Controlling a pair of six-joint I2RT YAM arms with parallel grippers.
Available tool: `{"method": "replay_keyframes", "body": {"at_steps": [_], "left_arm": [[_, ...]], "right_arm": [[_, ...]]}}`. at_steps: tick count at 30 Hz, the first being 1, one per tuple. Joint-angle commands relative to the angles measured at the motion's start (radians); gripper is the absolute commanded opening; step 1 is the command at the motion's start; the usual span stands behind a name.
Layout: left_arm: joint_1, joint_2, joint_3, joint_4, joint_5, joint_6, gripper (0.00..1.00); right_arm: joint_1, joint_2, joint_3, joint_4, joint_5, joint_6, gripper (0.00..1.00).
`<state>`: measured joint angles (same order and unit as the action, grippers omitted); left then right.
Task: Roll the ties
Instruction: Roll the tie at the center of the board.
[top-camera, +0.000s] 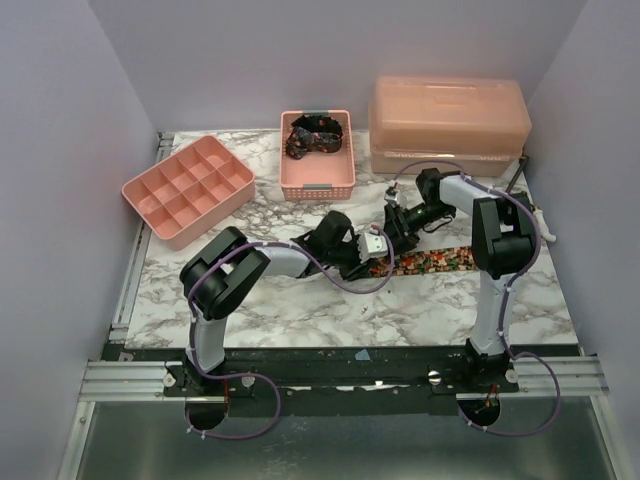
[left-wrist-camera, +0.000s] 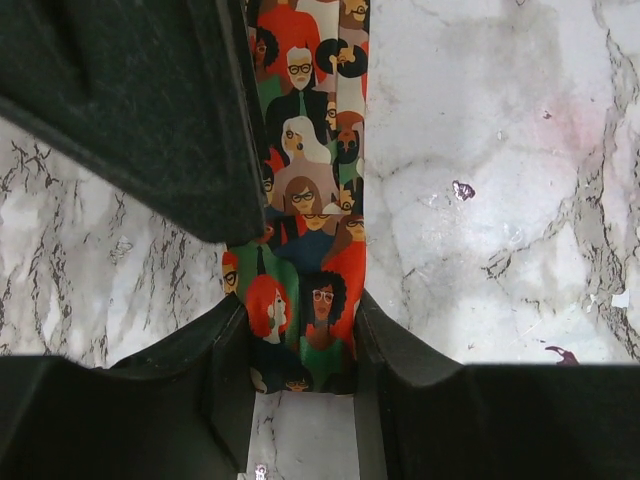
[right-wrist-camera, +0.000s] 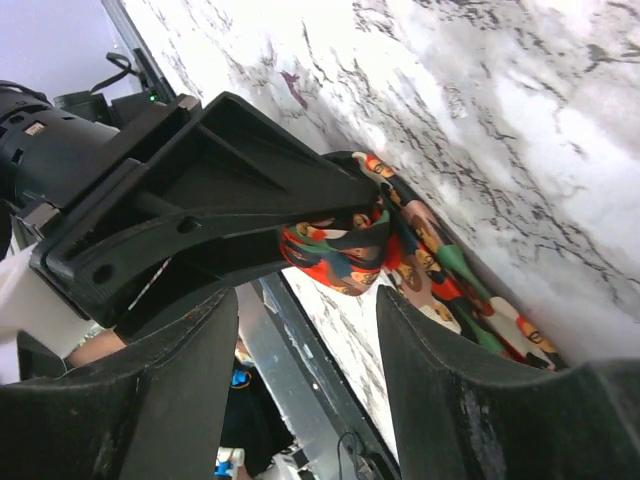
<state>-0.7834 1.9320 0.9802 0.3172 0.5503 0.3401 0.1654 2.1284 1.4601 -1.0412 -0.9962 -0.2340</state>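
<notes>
A tie (top-camera: 440, 261) printed with red, orange and green faces lies flat along the marble table, right of centre. My left gripper (top-camera: 378, 255) is shut on its left end. In the left wrist view the tie (left-wrist-camera: 310, 200) fills the gap between the fingers of the left gripper (left-wrist-camera: 300, 350). In the right wrist view that end of the tie (right-wrist-camera: 335, 255) is folded over under the left gripper's fingers (right-wrist-camera: 230, 180). My right gripper (top-camera: 398, 232) is open and empty just above and beside that end, also seen in its own view (right-wrist-camera: 310, 340). A second, dark tie (top-camera: 315, 135) lies bunched in the pink basket (top-camera: 317, 185).
A pink compartment tray (top-camera: 187, 188) stands at the back left. A peach lidded box (top-camera: 448, 122) stands at the back right. The right gripper's finger (left-wrist-camera: 130, 100) fills the upper left of the left wrist view. The metal rail (top-camera: 340, 375) runs along the near table edge.
</notes>
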Motion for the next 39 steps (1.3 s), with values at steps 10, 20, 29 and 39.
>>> {"method": "replay_keyframes", "body": {"at_steps": [10,20,29,39], "left_arm": [[-0.009,0.039,0.056,-0.299,-0.101,0.002,0.25],[-0.008,0.041,0.061,-0.304,-0.088,-0.001,0.29],[0.022,0.035,0.037,-0.149,0.024,0.010,0.64],[0.035,0.059,-0.005,0.142,0.142,0.004,0.63]], "right_arm": [[0.095,0.063,-0.014,0.121,0.108,0.146,0.47],[0.085,0.123,-0.051,0.094,0.200,0.090,0.01],[0.070,0.170,-0.068,0.120,0.269,0.066,0.01],[0.060,0.218,-0.036,0.104,0.291,0.049,0.01]]}}
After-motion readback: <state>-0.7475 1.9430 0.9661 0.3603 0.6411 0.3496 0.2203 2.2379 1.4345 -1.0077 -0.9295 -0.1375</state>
